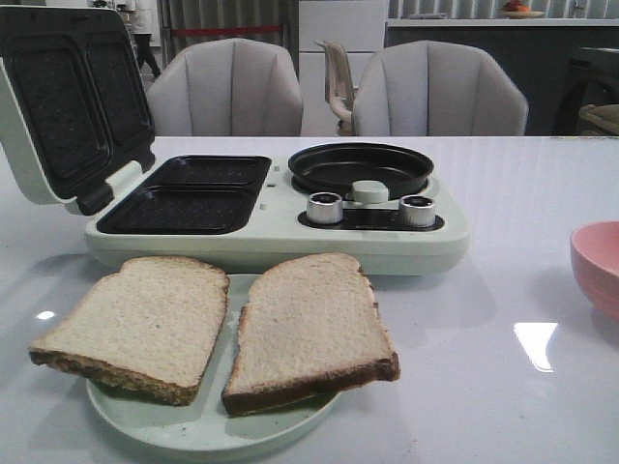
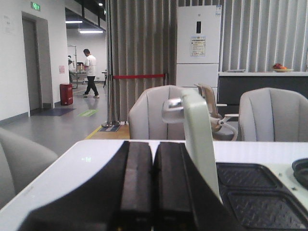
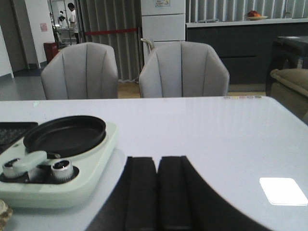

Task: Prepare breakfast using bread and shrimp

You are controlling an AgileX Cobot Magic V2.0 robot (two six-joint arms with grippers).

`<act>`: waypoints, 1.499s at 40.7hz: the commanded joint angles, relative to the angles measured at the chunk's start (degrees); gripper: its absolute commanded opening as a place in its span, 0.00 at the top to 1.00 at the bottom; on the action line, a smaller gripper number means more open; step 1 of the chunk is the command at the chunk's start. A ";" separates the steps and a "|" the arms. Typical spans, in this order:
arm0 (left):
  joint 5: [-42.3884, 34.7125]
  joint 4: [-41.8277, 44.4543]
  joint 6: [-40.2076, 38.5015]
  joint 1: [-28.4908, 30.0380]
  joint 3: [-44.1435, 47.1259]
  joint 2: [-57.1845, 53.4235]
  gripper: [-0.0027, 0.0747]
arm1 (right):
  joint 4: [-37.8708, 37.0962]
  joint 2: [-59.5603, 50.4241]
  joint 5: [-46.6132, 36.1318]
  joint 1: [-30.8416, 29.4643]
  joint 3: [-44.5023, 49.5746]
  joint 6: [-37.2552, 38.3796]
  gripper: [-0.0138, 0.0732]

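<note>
I see 2 bread slices (image 1: pixel 218 324) on a plate (image 1: pixel 193 425) at the table's near edge, crusts toward me; only wrist views show both grippers (image 2: pixel 153 178) (image 3: pixel 158 192) pressed together

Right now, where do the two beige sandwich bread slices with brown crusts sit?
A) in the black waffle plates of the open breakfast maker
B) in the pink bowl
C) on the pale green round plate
C: both bread slices lie side by side on the pale green round plate, in front of the breakfast maker.

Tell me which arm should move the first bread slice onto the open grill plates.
Left, probably. The left gripper sits beside the raised lid and grill plates, on the left half; the right gripper faces the round pan.
</note>
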 commanded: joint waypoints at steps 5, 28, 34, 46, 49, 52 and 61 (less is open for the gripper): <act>4.96 -0.84 -0.13 -0.07 -15.70 1.02 0.84 | -0.42 1.10 2.52 -0.27 -14.36 -0.02 0.79; 32.74 -0.46 -0.13 -0.07 -36.93 24.06 0.84 | -0.42 27.53 20.92 -0.27 -30.47 -0.02 0.79; 37.01 -0.58 -0.13 -0.07 -36.88 27.96 0.84 | -0.42 33.17 23.14 -0.27 -30.47 -0.02 0.79; 36.90 -0.70 -0.13 -0.07 -34.72 33.35 0.83 | -0.79 41.91 23.83 -0.27 -30.47 -0.02 0.76; 37.00 -0.59 -0.13 -0.07 -34.69 34.67 0.80 | -0.79 42.73 23.78 -0.27 -30.47 -0.02 0.68; 36.79 -0.49 -0.13 -0.07 -34.69 35.79 0.66 | -0.79 42.72 23.78 -0.27 -30.47 -0.02 0.55; 36.79 -0.51 -0.13 -0.07 -34.69 39.23 0.14 | -0.79 42.72 23.72 -0.27 -30.47 -0.02 0.28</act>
